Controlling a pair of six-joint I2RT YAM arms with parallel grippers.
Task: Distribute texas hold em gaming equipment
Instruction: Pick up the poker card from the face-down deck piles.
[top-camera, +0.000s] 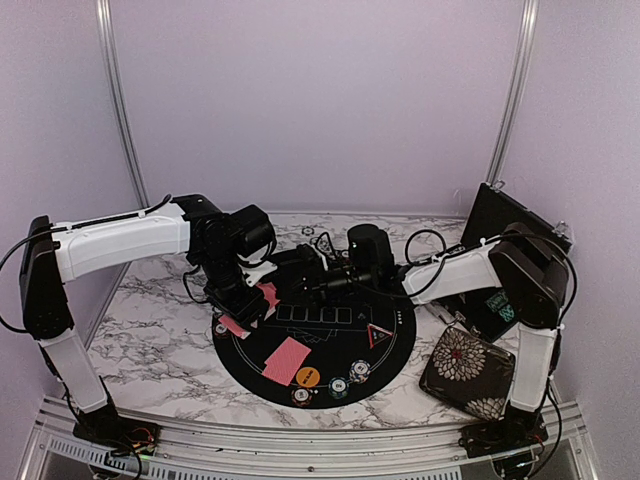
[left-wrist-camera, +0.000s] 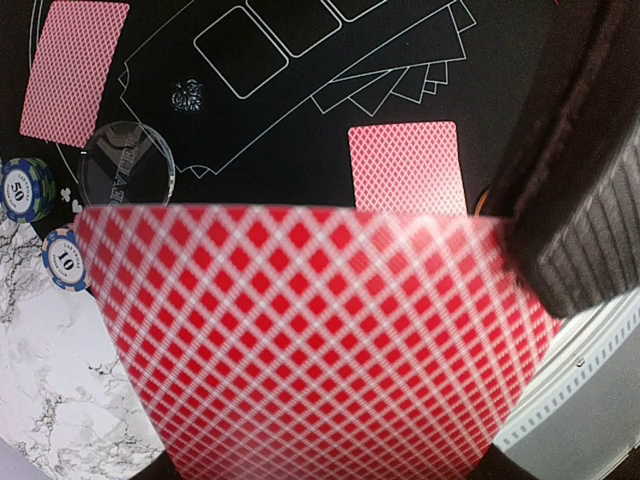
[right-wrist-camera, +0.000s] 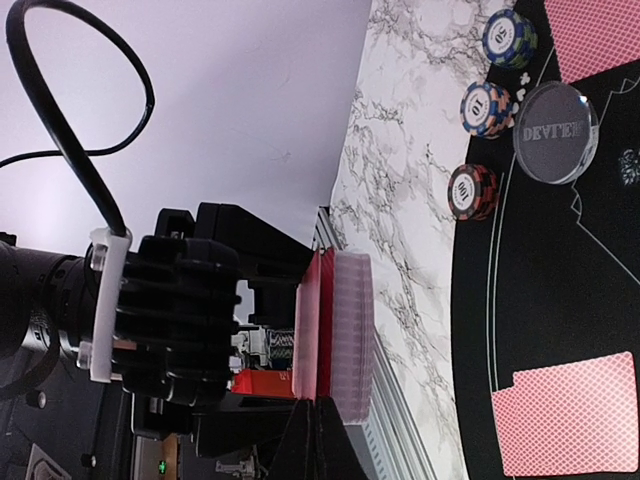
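My right gripper (top-camera: 305, 278) is shut on a deck of pink-red-backed cards (right-wrist-camera: 345, 330), held edge-on above the black mat; its black fingers (right-wrist-camera: 330, 445) clamp the deck's lower edge. My left gripper (top-camera: 252, 298) meets it and is shut on the same deck, which fills the left wrist view and shows pink in the top view (top-camera: 268, 297). On the black round mat (top-camera: 395, 345) lie dealt cards (top-camera: 287, 360) (top-camera: 232, 325), a clear dealer button (right-wrist-camera: 555, 132), three striped chip stacks (right-wrist-camera: 472, 190) (right-wrist-camera: 485, 108) (right-wrist-camera: 510, 38) and a red-edged triangle (top-camera: 377, 335).
A floral square pouch (top-camera: 467, 372) lies at the right front. A black case (top-camera: 500, 250) stands behind the right arm. The metal rail (top-camera: 300, 440) runs along the near edge. Purple walls close in the back and sides.
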